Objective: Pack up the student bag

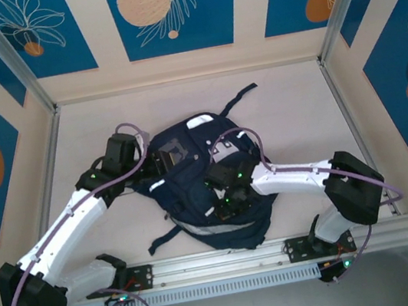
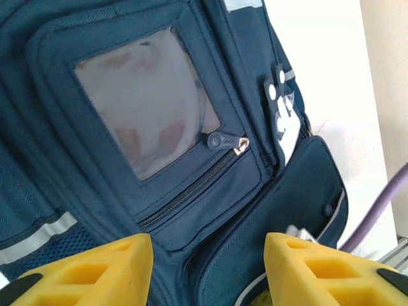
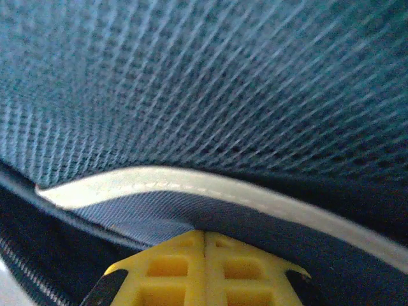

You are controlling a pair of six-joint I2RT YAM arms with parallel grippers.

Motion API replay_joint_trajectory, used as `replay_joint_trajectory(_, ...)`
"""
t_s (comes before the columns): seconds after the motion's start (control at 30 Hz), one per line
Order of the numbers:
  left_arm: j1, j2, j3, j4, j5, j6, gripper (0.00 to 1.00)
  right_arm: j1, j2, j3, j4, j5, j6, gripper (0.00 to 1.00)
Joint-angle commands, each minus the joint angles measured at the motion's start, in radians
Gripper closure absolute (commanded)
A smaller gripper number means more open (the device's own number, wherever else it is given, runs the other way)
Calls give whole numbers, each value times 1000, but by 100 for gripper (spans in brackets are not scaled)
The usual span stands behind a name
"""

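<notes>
the student bag (image 1: 188, 198), a large dark navy fabric backpack with white reflective stripes, lies flat in the middle of the pale table (image 1: 290, 108), between the two arms. its dark straps (image 1: 238, 99) are spread out on the surface. the left gripper (image 1: 160, 158) hangs over the upper left part of the bag. in the left wrist view its yellow fingers (image 2: 95, 268) stand well apart above the cloth, near a front pocket with a clear plastic window (image 2: 143, 102) and a dark zipper pull (image 2: 223, 141). the right gripper (image 1: 225, 200) is down on the lower middle of the bag. its yellow fingers (image 3: 172, 268) are pressed together, with the tips against a white-trimmed edge (image 3: 191, 182) below blue mesh fabric (image 3: 223, 76). whether they pinch any cloth i cannot tell.
</notes>
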Motion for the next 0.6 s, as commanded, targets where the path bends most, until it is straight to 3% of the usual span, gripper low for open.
replay_joint_trajectory(0.0, 10, -10, -31, -17, 19, -18, 50, -106, 39, 26, -144, 302, 28, 96)
replay_joint_trajectory(0.13, 10, -5, -58, 0, 32, -22, 50, -279, 31, 43, -112, 337, -50, 94)
replay_joint_trajectory(0.27, 11, 13, -71, 22, 43, -36, 50, -417, 31, 103, -67, 338, -116, 86)
replay_joint_trajectory(0.43, 10, 74, -47, 73, 77, -80, 50, -452, -67, 146, -18, 254, -140, 67)
replay_joint_trajectory(0.57, 7, 151, -10, 114, 85, -159, 49, -452, -222, 66, 61, 175, -36, 54)
